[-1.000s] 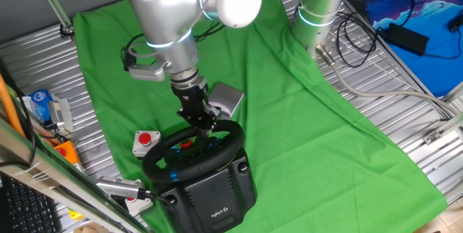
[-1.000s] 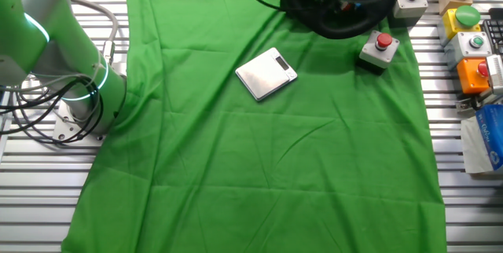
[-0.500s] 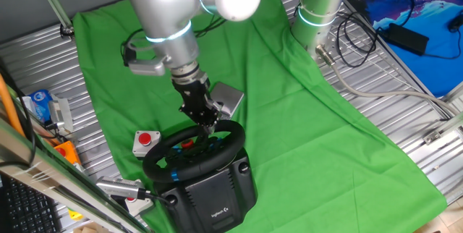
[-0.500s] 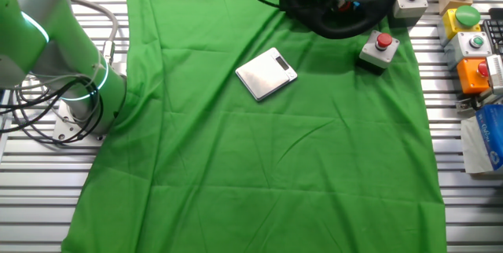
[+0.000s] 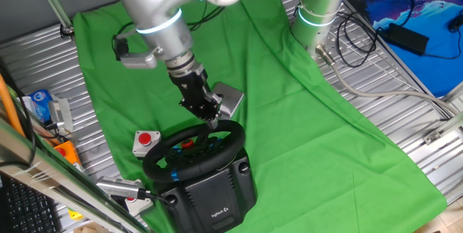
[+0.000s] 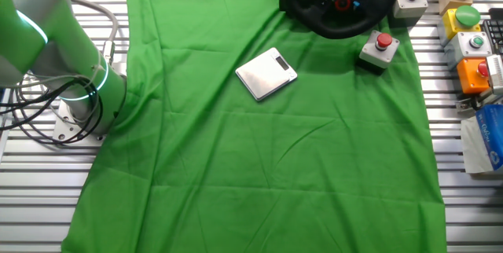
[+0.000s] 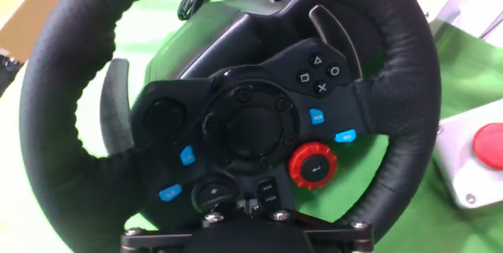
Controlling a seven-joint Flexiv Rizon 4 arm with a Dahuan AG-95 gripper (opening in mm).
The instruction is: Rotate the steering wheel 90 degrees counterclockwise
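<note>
The steering wheel (image 5: 233, 145) is a black rim on a dark grey base (image 5: 217, 198) at the front of the green cloth. It also shows at the top edge of the other fixed view (image 6: 338, 31). My gripper (image 5: 211, 119) points down at the far side of the rim and appears shut on it. In the hand view the rim (image 7: 63, 88) fills the frame, with the hub's red dial (image 7: 313, 166) at lower right and blue buttons around it. The gripper's black body (image 7: 247, 239) covers the nearest part of the rim, so the fingers are hidden.
A small white box with a red button (image 5: 145, 140) sits left of the wheel, also seen in the other fixed view (image 6: 380, 49). A silver scale (image 5: 230, 99) lies just behind the gripper. A second arm's base (image 5: 318, 9) stands at the back. More button boxes (image 6: 468, 45) line the table's edge.
My arm has swung up and to the left while the gripper tip stayed at the wheel's far rim. The hub's red dial has come into sight in the other fixed view.
</note>
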